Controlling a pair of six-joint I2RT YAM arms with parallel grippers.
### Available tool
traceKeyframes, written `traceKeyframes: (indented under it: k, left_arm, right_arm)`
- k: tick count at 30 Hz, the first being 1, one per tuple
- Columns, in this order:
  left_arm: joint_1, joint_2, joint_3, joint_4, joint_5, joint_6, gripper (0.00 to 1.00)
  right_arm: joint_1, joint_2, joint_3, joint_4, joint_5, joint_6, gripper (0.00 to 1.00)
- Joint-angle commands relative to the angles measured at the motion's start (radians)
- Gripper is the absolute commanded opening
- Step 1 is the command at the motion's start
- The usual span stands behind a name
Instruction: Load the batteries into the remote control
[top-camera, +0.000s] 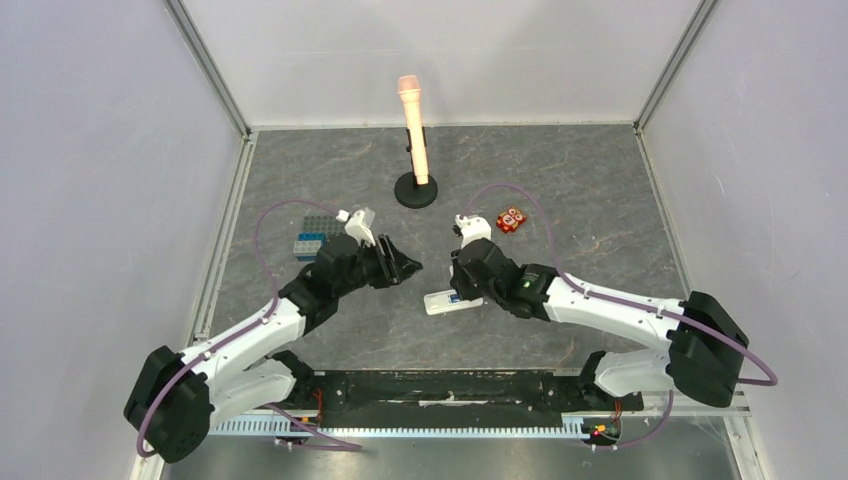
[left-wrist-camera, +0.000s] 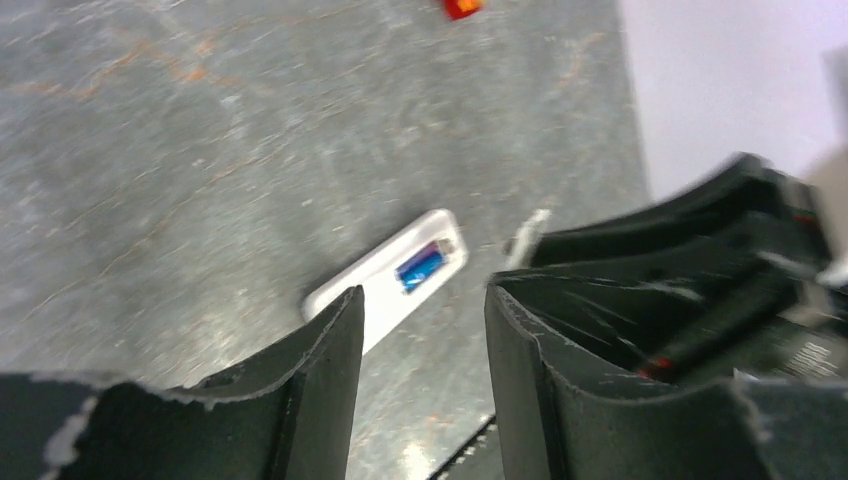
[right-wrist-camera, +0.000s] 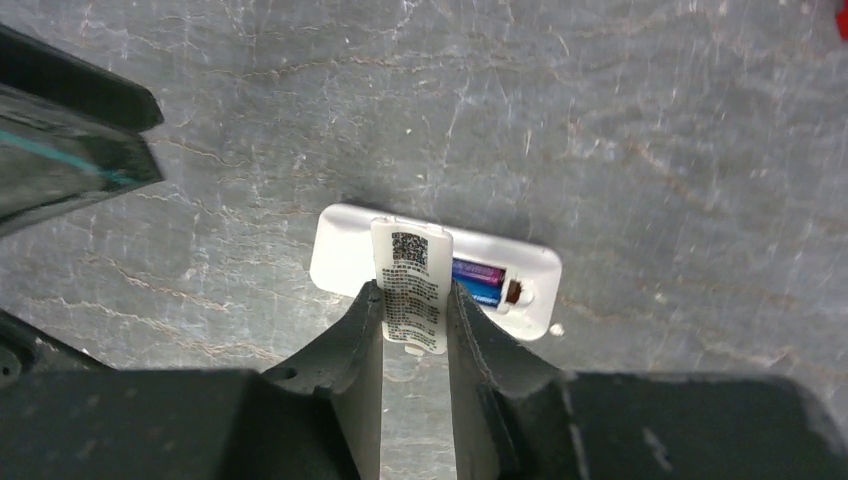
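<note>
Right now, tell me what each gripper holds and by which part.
The right gripper pinches the white labelled cover by its two long edges, toward its near end. The left gripper is open and holds nothing.

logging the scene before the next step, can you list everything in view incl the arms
remote: one, white, lying back up at the table's middle, battery bay open
batteries: blue, inside the open bay; exact count hard to tell
battery cover: one, white with a printed label, held over the remote
red block: one, red with white circles, behind the remote to the right
studded plate: one, grey, back left
blue brick: one, blue, on the plate
microphone-shaped prop: one, peach on a round black base, back centre
table: one, grey marbled
left gripper: one, black, open and empty, left of the remote
right gripper: one, black, shut on the battery cover
</note>
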Motion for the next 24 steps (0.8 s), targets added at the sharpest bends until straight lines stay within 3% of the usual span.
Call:
traceKeyframes:
  k: [1, 8, 15, 24]
  left_arm:
    - [0.081, -0.001, 0.081, 0.136, 0.327, 0.047, 0.55]
    - [0.125, 0.122, 0.091, 0.332, 0.574, -0.055, 0.57]
    - [0.125, 0.193, 0.066, 0.49, 0.676, -0.142, 0.57]
    - [0.125, 0.18, 0.08, 0.319, 0.667, -0.025, 0.47]
  right_arm:
    - [-0.065, -0.035, 0.031, 0.072, -0.2, -0.224, 0.14]
    - [-0.073, -0.084, 0.023, 0.132, -0.4, -0.398, 0.16]
    - [-0.073, -0.092, 0.013, 0.166, -0.471, -0.451, 0.18]
    - [-0.074, -0.096, 0.013, 0.185, -0.483, -0.483, 0.19]
